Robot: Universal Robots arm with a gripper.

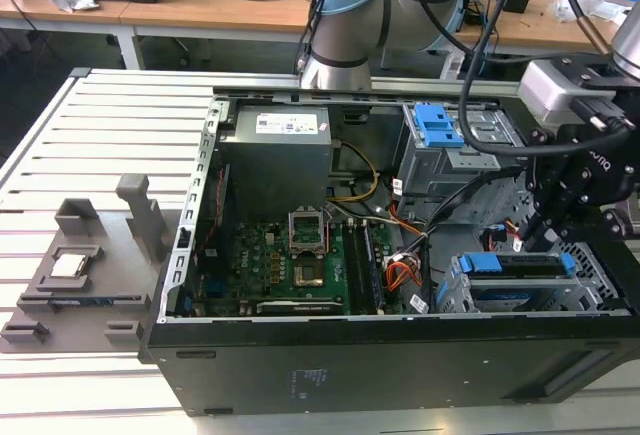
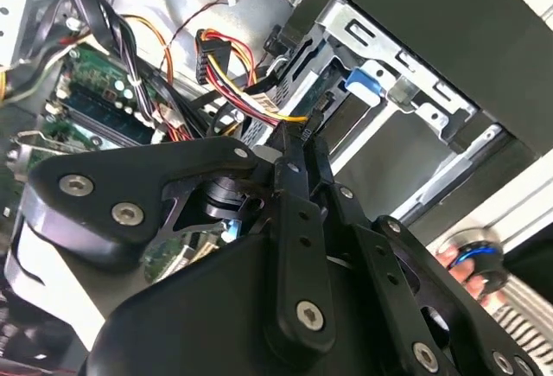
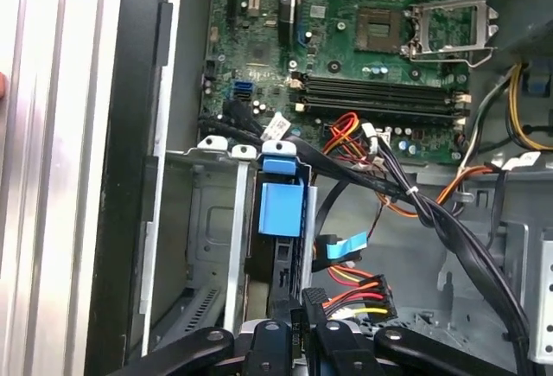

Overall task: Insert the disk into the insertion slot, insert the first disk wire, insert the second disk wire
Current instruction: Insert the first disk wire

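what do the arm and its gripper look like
The arm has silver-grey tubes and rounded joints with pale blue caps. Black cables run along it to a grey box at the wrist. The gripper is matte black, its fingers built from flat linkage bars pinned with silver screws.

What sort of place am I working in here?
Likely a robotics lab: an open computer case on a slatted metal table, cluttered wooden desks behind, the hand shut on a wire connector inside.
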